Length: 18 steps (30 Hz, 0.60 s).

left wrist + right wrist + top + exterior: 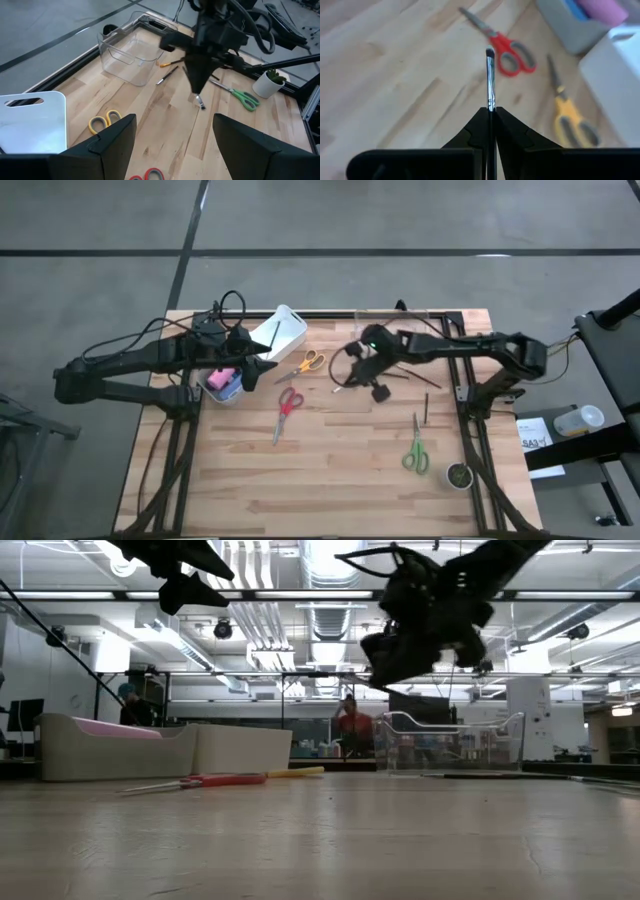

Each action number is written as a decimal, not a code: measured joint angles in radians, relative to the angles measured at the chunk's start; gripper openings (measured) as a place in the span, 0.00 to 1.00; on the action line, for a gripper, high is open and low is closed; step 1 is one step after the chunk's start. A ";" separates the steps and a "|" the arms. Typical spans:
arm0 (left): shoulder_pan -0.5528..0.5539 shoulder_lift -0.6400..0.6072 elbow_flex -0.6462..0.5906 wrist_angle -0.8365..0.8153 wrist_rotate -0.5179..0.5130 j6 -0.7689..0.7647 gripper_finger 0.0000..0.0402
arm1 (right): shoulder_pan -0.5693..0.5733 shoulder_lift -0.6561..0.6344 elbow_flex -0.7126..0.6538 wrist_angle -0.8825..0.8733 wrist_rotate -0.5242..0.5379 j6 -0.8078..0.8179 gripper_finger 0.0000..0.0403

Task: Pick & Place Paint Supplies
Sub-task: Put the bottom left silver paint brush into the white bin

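Left gripper [172, 142]: own dark fingers wide apart, nothing between. Right gripper [199, 82] above the wooden table [165, 125], pinching a paintbrush [200, 102]. Clear bin [131, 55]; white bin [32, 122]; yellow scissors [102, 121]; green scissors [239, 95]; red scissors [149, 175]; potted plant [268, 82].

I see a thin paintbrush [490, 80] pinched upright, bristle tip out | pink bottle [222, 378] lying in grey bin | three brushes [425, 406] flat on desk

Paintbrush [490, 75] in right claw [490, 111], above table [340, 470].
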 joint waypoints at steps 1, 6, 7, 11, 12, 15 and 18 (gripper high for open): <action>0.000 0.000 0.000 0.000 0.000 0.000 0.68 | -0.005 0.029 0.037 -0.008 -0.001 -0.021 0.06; 0.000 0.000 0.000 0.000 0.000 0.000 0.68 | -0.023 0.179 0.229 -0.065 0.001 -0.115 0.06; 0.000 0.000 0.000 0.000 0.000 0.000 0.68 | -0.026 0.207 0.267 -0.076 0.000 -0.132 0.06; 0.000 0.000 0.000 0.000 0.000 0.000 0.68 | -0.042 0.311 0.413 -0.115 0.000 -0.206 0.06; 0.000 0.000 0.000 0.000 0.000 0.000 0.68 | -0.048 0.335 0.447 -0.121 0.001 -0.224 0.06; 0.000 0.000 0.000 0.000 0.000 0.000 0.68 | -0.062 0.403 0.548 -0.162 0.002 -0.275 0.06; 0.000 0.000 0.000 0.000 0.000 0.000 0.68 | -0.075 0.468 0.644 -0.207 0.003 -0.324 0.06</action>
